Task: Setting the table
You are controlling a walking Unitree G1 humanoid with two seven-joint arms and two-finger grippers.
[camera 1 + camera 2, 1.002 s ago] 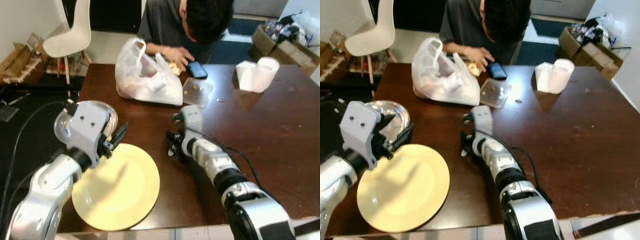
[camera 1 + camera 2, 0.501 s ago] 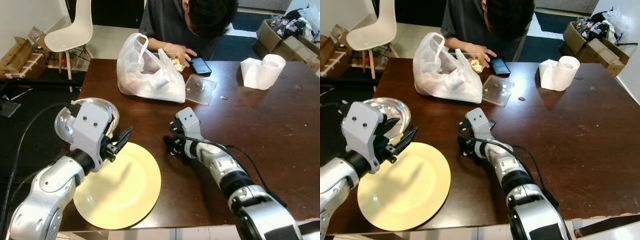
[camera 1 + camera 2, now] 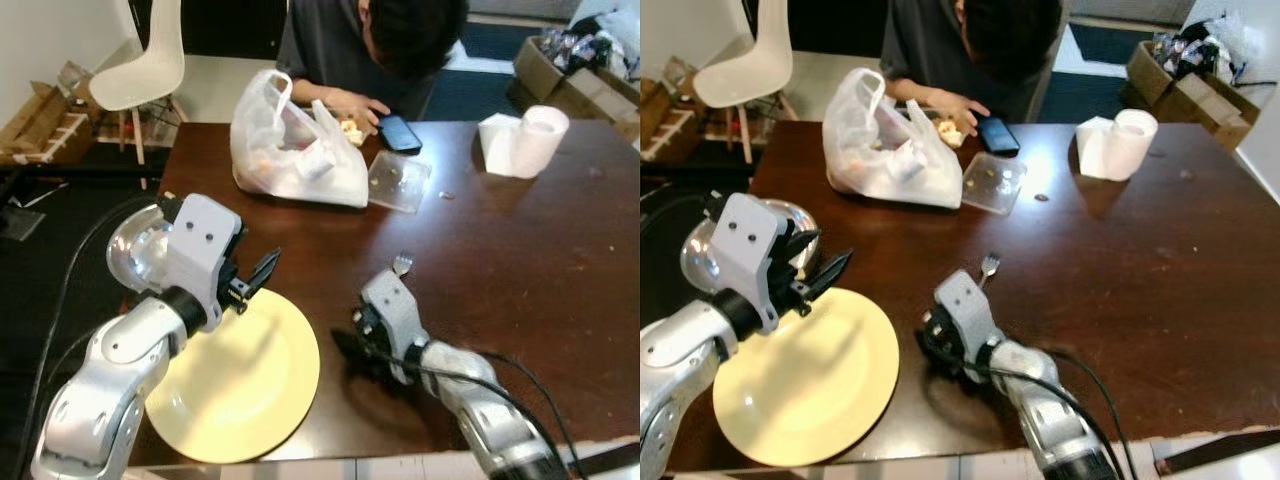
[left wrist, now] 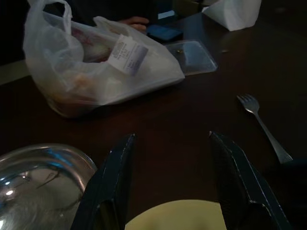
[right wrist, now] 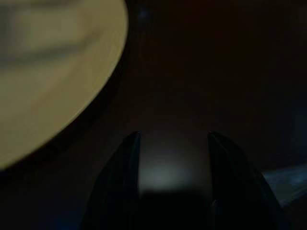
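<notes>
Yellow plate [image 3: 237, 385] lies at the near edge of the dark counter [image 3: 520, 250]. Left hand [image 3: 262, 275] hovers over the plate's far rim, fingers spread, grasping nothing. Right hand [image 3: 930, 345] just right of the plate, fingers apart, empty. Fork [image 3: 987, 268] lies beyond the right hand. Steel bowl [image 3: 700, 255] touches the plate's far-left rim.

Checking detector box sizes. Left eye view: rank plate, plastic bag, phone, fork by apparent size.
1. Plate, nearest the camera, so inflated
2. Plastic bag
3. Phone
4. Fork, mostly hidden behind the right gripper
</notes>
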